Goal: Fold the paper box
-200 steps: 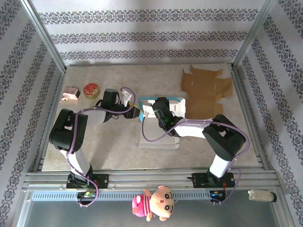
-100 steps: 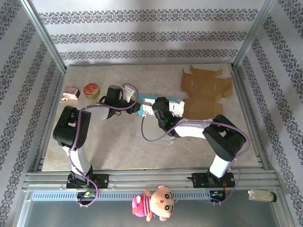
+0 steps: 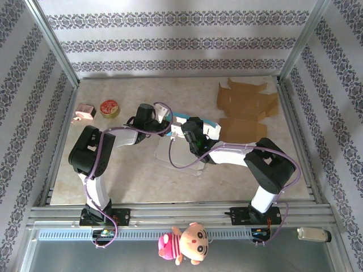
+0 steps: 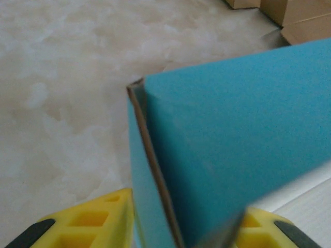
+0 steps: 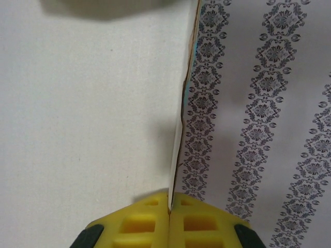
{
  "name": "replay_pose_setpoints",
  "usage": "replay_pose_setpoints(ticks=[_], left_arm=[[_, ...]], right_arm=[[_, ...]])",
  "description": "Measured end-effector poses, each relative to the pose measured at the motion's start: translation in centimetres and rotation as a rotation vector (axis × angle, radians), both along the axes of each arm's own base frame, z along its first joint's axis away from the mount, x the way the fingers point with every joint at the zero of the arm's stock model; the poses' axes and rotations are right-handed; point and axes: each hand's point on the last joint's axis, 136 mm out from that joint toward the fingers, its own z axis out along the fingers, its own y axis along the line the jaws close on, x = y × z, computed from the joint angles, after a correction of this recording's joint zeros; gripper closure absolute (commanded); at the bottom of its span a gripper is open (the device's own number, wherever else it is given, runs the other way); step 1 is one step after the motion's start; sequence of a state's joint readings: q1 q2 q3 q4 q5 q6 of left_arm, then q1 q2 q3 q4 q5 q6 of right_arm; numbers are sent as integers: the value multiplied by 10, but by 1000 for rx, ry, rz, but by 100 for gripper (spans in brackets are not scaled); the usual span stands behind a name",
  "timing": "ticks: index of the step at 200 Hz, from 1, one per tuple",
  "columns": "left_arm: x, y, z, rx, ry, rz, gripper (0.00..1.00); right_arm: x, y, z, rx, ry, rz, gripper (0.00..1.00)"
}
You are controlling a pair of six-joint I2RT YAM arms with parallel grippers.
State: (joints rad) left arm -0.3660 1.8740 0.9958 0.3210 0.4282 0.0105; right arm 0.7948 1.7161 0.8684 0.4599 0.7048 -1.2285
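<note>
A pale marbled worktop lies evenly lit within an aluminium frame, with striped, floral-patterned walls rising behind and beside it.

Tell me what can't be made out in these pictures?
- Top view: the arms cover the middle of the paper box, hiding its folds.
- Left wrist view: the box's blue panel hides the gap of the left gripper; grip unclear.
- Right wrist view: the bottom edge cuts off the right gripper, shut on the box.
- Top view: the round tin is too small to read.
</note>
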Motion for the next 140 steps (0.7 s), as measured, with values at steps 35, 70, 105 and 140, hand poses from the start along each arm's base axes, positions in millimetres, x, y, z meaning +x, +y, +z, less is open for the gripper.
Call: replay_pose_setpoints(ticks=[35, 70, 105, 140], left_arm=[[4, 1, 0, 33, -10, -8, 85], [4, -2, -1, 50, 7, -33, 66], [-2, -7, -2, 30, 29, -73, 56], [-20, -3, -3, 12, 85, -108, 49]], right_arm=[[-1, 0, -1, -2, 7, 2, 96], [-1, 0, -1, 7, 10, -5, 96], [-2, 2, 0, 13, 15, 3, 96], [-3, 4, -1, 11, 30, 21, 96]])
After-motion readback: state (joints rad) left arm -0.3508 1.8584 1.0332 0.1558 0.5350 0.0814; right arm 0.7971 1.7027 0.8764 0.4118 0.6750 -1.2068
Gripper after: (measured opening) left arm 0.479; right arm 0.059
